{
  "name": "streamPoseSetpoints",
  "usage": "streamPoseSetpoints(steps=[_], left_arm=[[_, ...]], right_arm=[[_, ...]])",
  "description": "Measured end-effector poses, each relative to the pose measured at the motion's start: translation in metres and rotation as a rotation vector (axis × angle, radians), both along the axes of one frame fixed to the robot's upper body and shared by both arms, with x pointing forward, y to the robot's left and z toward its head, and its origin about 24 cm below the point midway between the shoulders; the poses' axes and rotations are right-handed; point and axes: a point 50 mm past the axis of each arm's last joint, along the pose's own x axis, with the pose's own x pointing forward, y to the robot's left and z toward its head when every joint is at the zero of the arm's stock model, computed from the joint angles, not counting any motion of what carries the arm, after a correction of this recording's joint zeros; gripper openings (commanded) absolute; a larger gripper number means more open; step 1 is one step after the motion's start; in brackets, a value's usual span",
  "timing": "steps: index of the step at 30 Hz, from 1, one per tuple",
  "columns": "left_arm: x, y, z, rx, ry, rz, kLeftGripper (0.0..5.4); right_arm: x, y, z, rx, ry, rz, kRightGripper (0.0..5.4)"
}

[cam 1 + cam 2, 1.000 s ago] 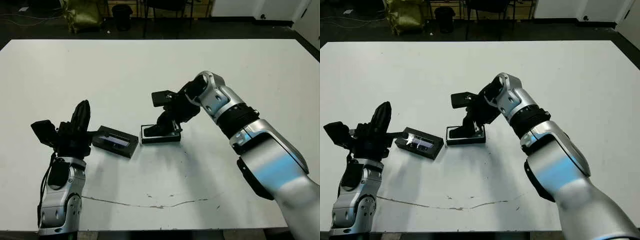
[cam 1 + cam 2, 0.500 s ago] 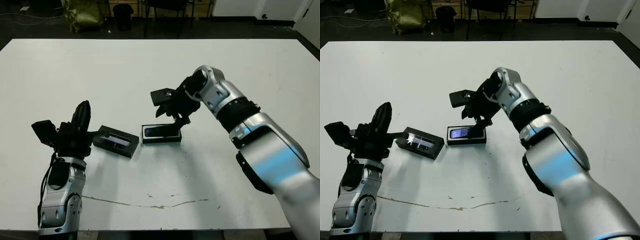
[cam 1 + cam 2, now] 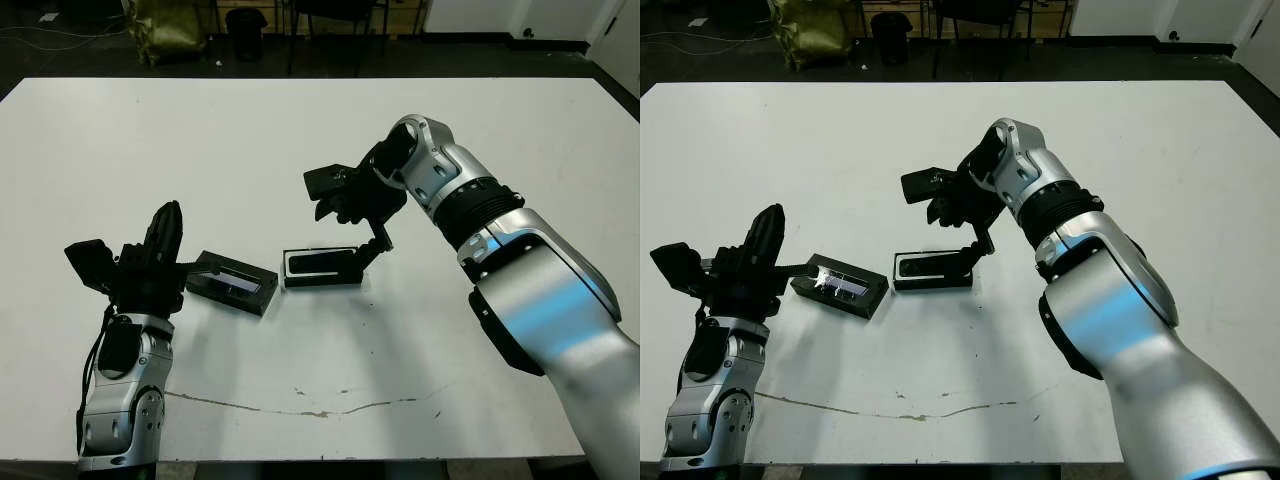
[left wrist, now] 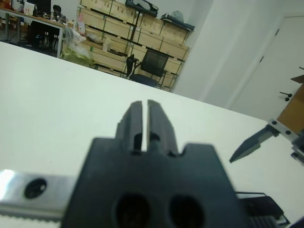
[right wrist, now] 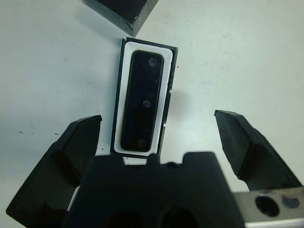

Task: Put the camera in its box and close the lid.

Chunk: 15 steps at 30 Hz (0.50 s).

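Note:
The box (image 3: 322, 267), a black tray with white lining, lies at the table's middle. The camera (image 5: 144, 102), a slim black bar, lies flat inside it. My right gripper (image 3: 360, 226) hovers just above the box's right end, open, its fingers (image 5: 76, 152) spread wide on either side of the tray and holding nothing. The lid (image 3: 232, 283), black with a glossy strip, lies on the table just left of the box, apart from it. My left gripper (image 3: 165, 225) is held level to the left of the lid, shut and empty, its fingers (image 4: 135, 114) pressed close together.
A thin dark crack (image 3: 300, 410) runs across the white table (image 3: 200, 140) near its front edge. Beyond the far edge stand chair legs, a dark bin (image 3: 244, 30) and a green bag (image 3: 165, 28).
My right gripper has risen off the box, swung a little right and spread its fingers, leaving the camera lying in the tray. The left arm and the lid have not moved.

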Motion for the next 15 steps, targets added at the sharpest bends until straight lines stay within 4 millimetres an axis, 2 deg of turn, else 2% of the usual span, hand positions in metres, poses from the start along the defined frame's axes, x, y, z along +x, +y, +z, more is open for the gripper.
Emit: streamPoseSetpoints(steps=[8, 11, 15], left_arm=[[0.000, 0.000, 0.000, 0.000, -0.005, -0.003, 0.00], [0.000, 0.000, -0.001, -0.001, -0.004, -0.003, 0.00], [0.000, 0.000, -0.001, -0.002, -0.002, 0.003, 0.00]], right_arm=[[0.003, -0.001, 0.011, 0.073, -0.020, -0.018, 5.39], [0.007, -0.004, 0.025, 0.165, -0.032, -0.048, 5.39], [0.013, -0.015, 0.053, 0.359, -0.150, -0.121, 5.39]])
